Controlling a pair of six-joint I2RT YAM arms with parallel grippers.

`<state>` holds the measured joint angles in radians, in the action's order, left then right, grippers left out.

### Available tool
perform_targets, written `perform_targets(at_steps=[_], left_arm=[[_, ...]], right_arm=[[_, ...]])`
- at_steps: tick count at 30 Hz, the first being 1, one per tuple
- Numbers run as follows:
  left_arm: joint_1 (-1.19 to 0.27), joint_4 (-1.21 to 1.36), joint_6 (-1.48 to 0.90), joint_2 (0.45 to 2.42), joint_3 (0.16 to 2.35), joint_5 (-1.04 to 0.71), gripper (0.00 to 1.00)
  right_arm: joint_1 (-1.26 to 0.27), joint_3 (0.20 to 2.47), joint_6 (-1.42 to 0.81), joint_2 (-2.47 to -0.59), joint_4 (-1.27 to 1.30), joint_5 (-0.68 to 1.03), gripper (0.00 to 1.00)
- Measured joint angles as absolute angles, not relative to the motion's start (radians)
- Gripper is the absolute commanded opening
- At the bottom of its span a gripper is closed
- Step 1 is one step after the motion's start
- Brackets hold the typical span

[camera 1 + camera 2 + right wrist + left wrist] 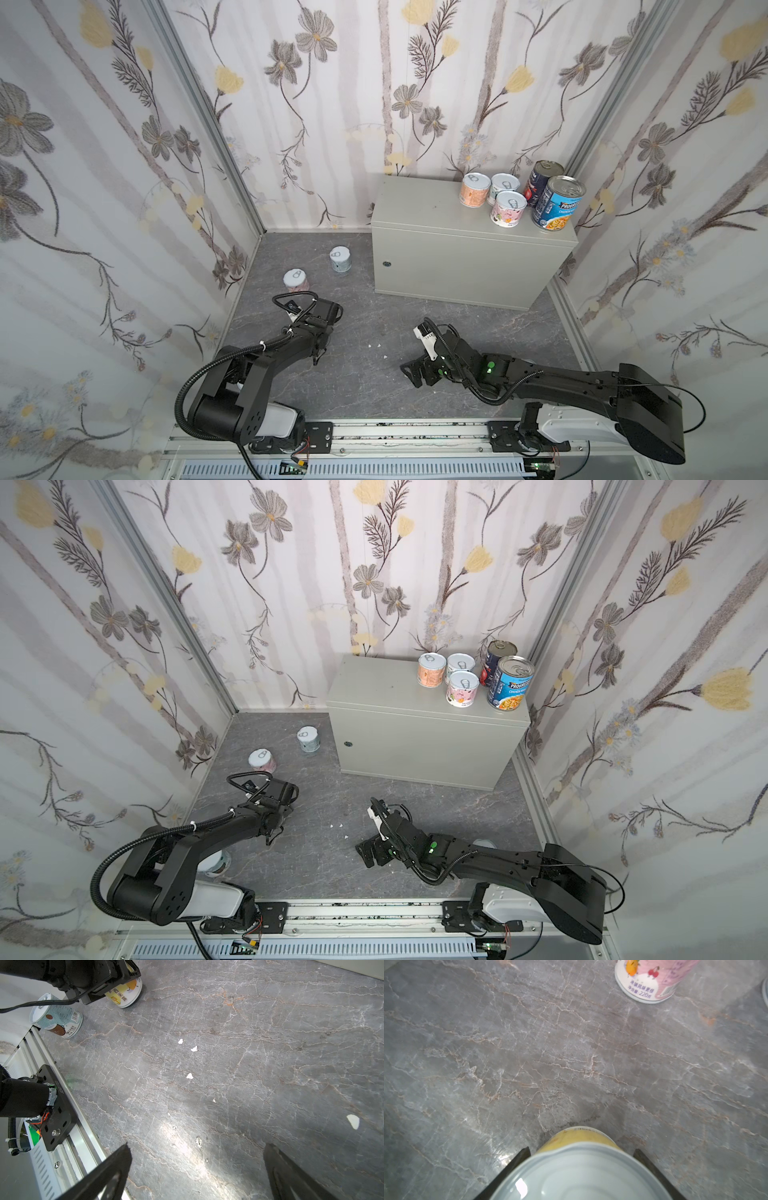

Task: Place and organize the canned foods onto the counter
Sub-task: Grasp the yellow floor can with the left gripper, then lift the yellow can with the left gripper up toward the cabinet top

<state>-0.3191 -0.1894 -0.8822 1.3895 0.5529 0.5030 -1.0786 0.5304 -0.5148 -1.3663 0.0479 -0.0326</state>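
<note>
At nine o'clock on the marbled grey floor (571,1053), the left gripper (581,1150) brackets a short yellow-labelled metal can (581,1169), grip not discernible, bound for the light-grey metal counter (424,208) at two o'clock, while the right gripper (197,1145) gapes empty.

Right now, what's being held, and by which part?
The left gripper has its fingers flanking the yellow can, on its sides below the lid; whether they grip cannot be told. The right gripper holds nothing.
</note>
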Motion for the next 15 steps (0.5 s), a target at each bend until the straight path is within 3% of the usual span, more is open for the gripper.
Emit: perform_targets(at_steps=[15], left_arm=[[-0.327,-0.204,-0.557,1.158,0.635,0.309,0.66]], right_arm=[[-1.070,0.531,-0.514,-1.321,0.043,-0.033,1.00]])
